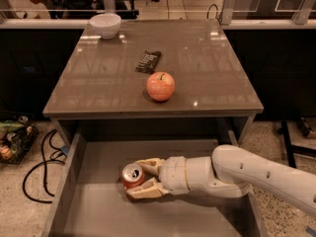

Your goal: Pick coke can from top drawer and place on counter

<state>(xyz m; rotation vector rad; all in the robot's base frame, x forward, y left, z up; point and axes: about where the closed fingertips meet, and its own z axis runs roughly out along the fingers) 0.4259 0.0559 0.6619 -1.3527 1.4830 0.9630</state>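
The coke can (pixel 132 175), red with a silver top, stands in the open top drawer (pixel 94 206) on its grey bottom. My gripper (pixel 142 177) reaches in from the right on a white arm. Its cream fingers (pixel 144 190) are closed around the can from the right side. The can rests low in the drawer, left of centre. The counter (pixel 207 68) lies above and behind the drawer, glossy grey-brown.
On the counter sit a red-orange apple (pixel 160 86) near the front, a dark snack packet (pixel 148 61) behind it, and a white bowl (pixel 105 24) at the back left. Cables (pixel 34 172) and a basket (pixel 12 137) lie on the floor at left.
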